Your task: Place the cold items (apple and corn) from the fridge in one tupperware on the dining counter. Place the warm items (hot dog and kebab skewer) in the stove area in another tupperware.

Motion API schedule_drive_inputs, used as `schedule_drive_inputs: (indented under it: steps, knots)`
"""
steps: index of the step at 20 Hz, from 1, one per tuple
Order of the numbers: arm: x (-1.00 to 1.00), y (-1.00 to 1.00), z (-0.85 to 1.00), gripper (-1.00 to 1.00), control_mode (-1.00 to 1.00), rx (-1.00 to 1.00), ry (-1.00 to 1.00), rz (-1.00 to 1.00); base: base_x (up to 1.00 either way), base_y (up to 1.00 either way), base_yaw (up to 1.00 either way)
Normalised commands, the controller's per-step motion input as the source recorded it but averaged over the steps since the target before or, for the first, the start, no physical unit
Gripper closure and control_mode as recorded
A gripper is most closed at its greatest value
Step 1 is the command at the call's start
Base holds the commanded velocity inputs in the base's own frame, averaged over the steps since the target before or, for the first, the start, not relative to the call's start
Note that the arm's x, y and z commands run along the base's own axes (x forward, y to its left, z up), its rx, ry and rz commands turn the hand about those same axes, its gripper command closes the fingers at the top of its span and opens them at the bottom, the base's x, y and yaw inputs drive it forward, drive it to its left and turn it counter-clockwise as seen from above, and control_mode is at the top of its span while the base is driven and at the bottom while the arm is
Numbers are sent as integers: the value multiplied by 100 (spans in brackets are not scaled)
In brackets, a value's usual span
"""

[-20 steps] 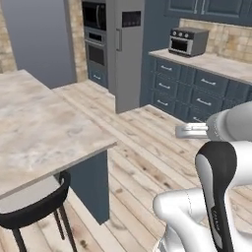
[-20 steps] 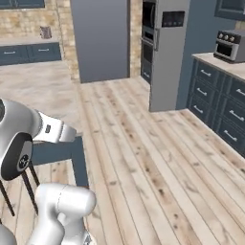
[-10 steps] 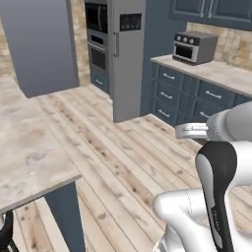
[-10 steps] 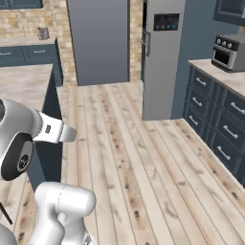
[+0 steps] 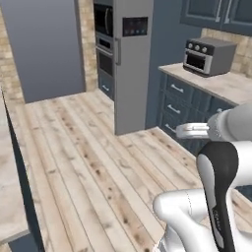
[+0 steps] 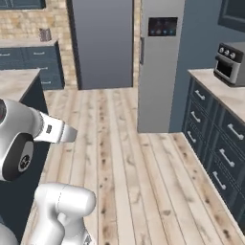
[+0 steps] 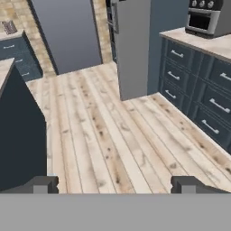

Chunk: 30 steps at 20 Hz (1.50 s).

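Note:
The tall steel fridge (image 5: pixel 130 64) (image 6: pixel 160 62) (image 7: pixel 133 45) stands ahead with its doors shut, so the apple and corn are hidden. My gripper (image 7: pixel 115 185) hangs open over the wooden floor, well short of the fridge, with nothing between its fingertips (image 7: pixel 43 184). A marble edge of the dining counter (image 5: pixel 10 197) (image 6: pixel 16 81) lies to my left. The tupperware, hot dog and kebab skewer are out of view.
Navy drawer cabinets (image 5: pixel 187 106) (image 6: pixel 215 143) (image 7: pixel 203 103) with a stone top run along the right, carrying a toaster oven (image 5: pixel 209 49) (image 6: pixel 232 62). A wall oven (image 5: pixel 104 39) sits left of the fridge. A tall grey panel (image 6: pixel 103 43) stands further left. Wooden floor lies open ahead.
The whole picture has shifted, so the base has moved: the fridge is nearer and more central, and the counter has slid off to the left. The gripper stays open.

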Motion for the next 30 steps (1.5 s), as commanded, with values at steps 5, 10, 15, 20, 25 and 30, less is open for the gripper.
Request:
schedule_drive_inputs:
  steps: [5, 10, 15, 20, 25, 30]
  knots:
    - [0, 0, 0, -100, 100, 0, 0, 0, 100, -22, 31]
    - [0, 0, 0, -100, 100, 0, 0, 0, 100, -2, 38]
    - [0, 0, 0, -100, 100, 0, 0, 0, 100, -3, 38]
    - [0, 0, 0, -100, 100, 0, 0, 0, 100, -4, 18]
    - [0, 0, 0, -100, 100, 0, 0, 0, 100, 0, -1]
    - [0, 0, 0, -100, 100, 0, 0, 0, 100, 2, -15]
